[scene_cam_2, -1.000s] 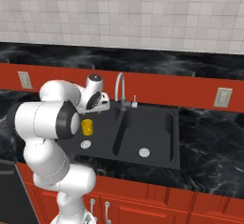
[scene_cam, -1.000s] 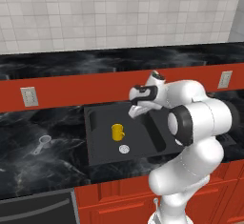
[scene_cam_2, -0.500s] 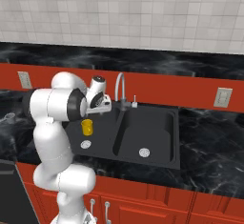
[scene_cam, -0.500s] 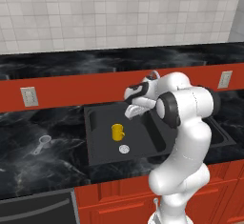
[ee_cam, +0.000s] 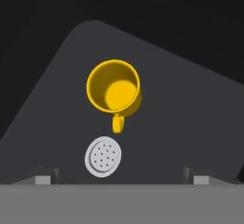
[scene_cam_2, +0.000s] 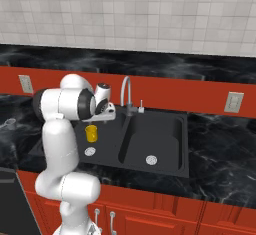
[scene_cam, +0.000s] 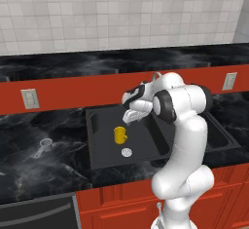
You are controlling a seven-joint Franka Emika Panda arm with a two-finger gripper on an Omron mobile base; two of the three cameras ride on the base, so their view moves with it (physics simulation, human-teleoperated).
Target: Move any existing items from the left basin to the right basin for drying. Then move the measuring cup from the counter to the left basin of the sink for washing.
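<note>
The gripper (scene_cam: 127,119) hangs with fingers spread apart above the yellow mug (scene_cam: 119,135), which stands upright in the left basin (scene_cam: 99,147).

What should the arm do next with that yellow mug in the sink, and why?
Probably lower the open pincer sideways and down onto the yellow mug. The mug stands upright in the left basin, beside the drain, and the pincer hovers above it without touching.
</note>
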